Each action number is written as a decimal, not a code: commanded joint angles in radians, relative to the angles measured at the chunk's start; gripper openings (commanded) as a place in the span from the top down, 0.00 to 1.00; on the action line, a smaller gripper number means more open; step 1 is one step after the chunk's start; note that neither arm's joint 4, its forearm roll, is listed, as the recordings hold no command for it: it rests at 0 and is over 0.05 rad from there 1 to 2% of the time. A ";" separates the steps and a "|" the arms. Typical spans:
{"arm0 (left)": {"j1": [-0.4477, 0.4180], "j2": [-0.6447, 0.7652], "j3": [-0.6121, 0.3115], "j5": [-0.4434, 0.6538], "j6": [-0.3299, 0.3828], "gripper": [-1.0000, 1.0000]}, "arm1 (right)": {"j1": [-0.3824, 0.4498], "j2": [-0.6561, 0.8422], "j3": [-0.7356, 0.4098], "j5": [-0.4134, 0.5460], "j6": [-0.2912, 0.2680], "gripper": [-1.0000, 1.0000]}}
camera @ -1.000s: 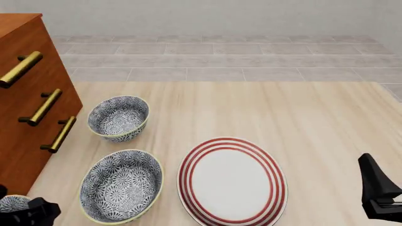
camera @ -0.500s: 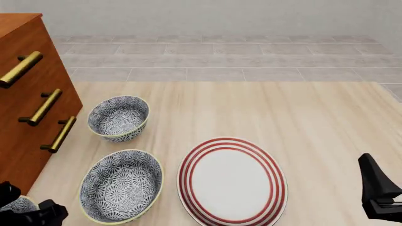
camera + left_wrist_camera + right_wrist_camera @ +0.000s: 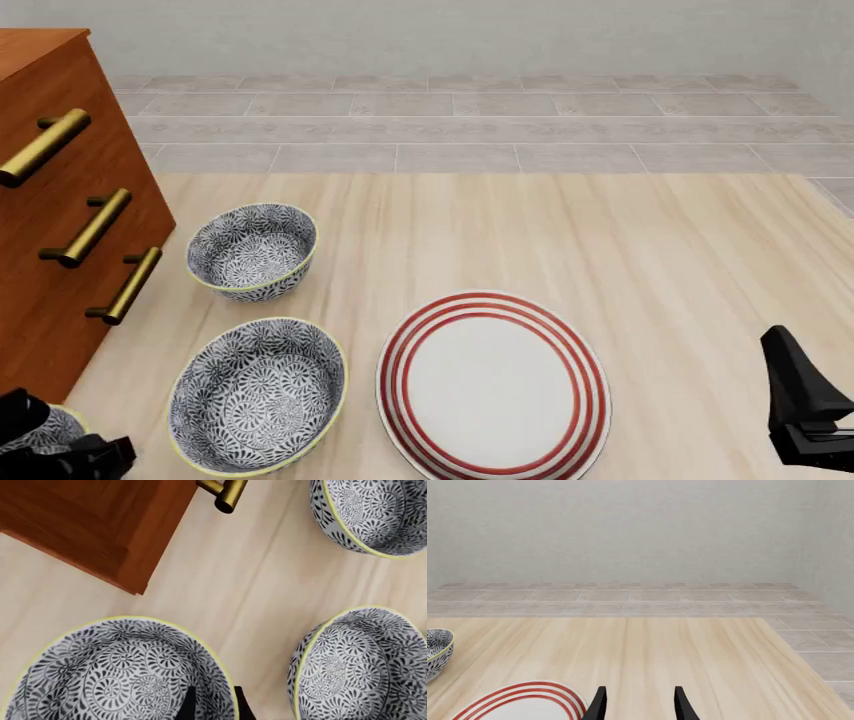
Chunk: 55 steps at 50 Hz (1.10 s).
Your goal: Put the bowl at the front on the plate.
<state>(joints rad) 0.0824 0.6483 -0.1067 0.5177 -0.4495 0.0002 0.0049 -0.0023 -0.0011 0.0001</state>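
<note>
The bowl point(image 3: 47, 430) at the front peeks out at the lower left corner of the front view, white with dense blue-grey print and a yellow-green rim. My left gripper point(image 3: 67, 455) sits over it. In the left wrist view the bowl point(image 3: 113, 675) fills the lower part, and the left gripper point(image 3: 215, 707) straddles its rim, one finger inside and one outside, shut on it. The red-ringed plate point(image 3: 494, 385) lies to the right, at the front centre. My right gripper point(image 3: 787, 370) hovers at the right edge, open and holding nothing point(image 3: 637, 705), with the plate point(image 3: 520, 700) off to its left.
Two look-alike bowls stand left of the plate: a larger one point(image 3: 260, 395) point(image 3: 363, 665) and a smaller one point(image 3: 254, 250) point(image 3: 373, 515) behind it. A wooden drawer cabinet point(image 3: 54, 200) point(image 3: 87, 525) with brass handles borders the left side, close to the front bowl.
The front bowl and my left gripper have shifted slightly right and up in the front view. The right arm, the plate and the other bowls have not moved.
</note>
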 commanded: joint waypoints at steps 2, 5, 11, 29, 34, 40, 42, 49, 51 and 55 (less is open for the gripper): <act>-0.030 -0.077 -0.004 0.089 -0.036 1.00 | 0.000 0.000 0.000 0.000 0.000 0.00; -0.033 -0.105 -0.017 0.124 -0.036 1.00 | 0.000 0.000 0.000 0.000 0.000 0.00; -0.037 -0.145 -0.035 0.170 -0.031 1.00 | 0.000 0.000 0.000 0.000 0.000 0.00; -0.143 -0.297 -0.218 0.415 -0.111 1.00 | 0.000 0.000 0.000 0.000 0.000 0.00; -0.176 -0.293 -0.245 0.410 -0.123 1.00 | 0.000 0.000 0.000 0.000 0.000 0.00; -0.187 -0.273 -0.260 0.389 -0.131 1.00 | 0.000 0.000 0.000 0.000 0.000 0.00; -0.197 -0.262 -0.278 0.376 -0.133 1.00 | 0.000 0.000 0.000 0.000 0.000 0.00; -0.214 -0.235 -0.299 0.360 -0.137 1.00 | 0.000 0.000 0.000 0.000 0.000 0.00; -0.222 -0.222 -0.297 0.335 -0.139 1.00 | 0.000 0.000 0.000 0.000 0.000 0.00; -0.236 -0.198 -0.323 0.317 -0.134 1.00 | 0.000 0.000 0.000 0.000 0.000 0.00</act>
<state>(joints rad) -0.1203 0.4127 -0.3819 0.8691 -0.5827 0.0002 0.0049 -0.0023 -0.0011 0.0001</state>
